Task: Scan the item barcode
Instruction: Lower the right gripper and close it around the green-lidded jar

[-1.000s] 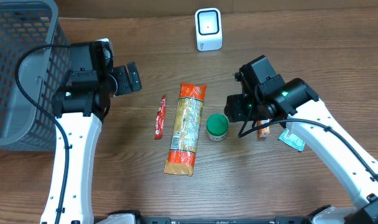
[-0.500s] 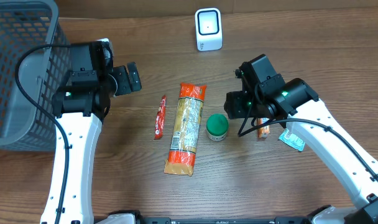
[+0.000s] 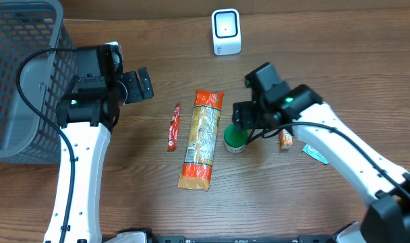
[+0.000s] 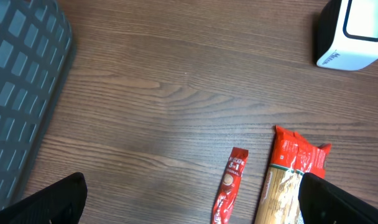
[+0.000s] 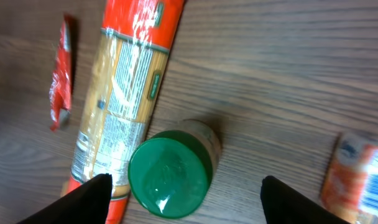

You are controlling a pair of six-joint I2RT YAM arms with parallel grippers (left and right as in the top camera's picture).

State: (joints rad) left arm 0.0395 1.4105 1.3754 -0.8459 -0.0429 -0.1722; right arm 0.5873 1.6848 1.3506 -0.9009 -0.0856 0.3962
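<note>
A small jar with a green lid (image 3: 235, 137) (image 5: 170, 177) stands upright beside a long orange pasta packet (image 3: 200, 138) (image 5: 124, 106). My right gripper (image 3: 246, 124) (image 5: 186, 198) hovers over the jar, open, with one finger on each side of the lid and nothing held. The white barcode scanner (image 3: 226, 32) (image 4: 354, 34) stands at the table's far edge. My left gripper (image 3: 141, 84) (image 4: 192, 202) is wide open and empty above bare wood, left of a thin red sachet (image 3: 173, 127) (image 4: 229, 190).
A grey mesh basket (image 3: 23, 74) (image 4: 21, 81) fills the far left. An orange snack packet (image 3: 286, 140) (image 5: 357, 177) and a small teal-and-white sachet (image 3: 315, 153) lie right of the jar. The red sachet (image 5: 60, 81) lies left of the pasta.
My right gripper has moved left, from over the orange snack packet to above the green-lidded jar, and its jaws have stayed open. The left arm has not moved.
</note>
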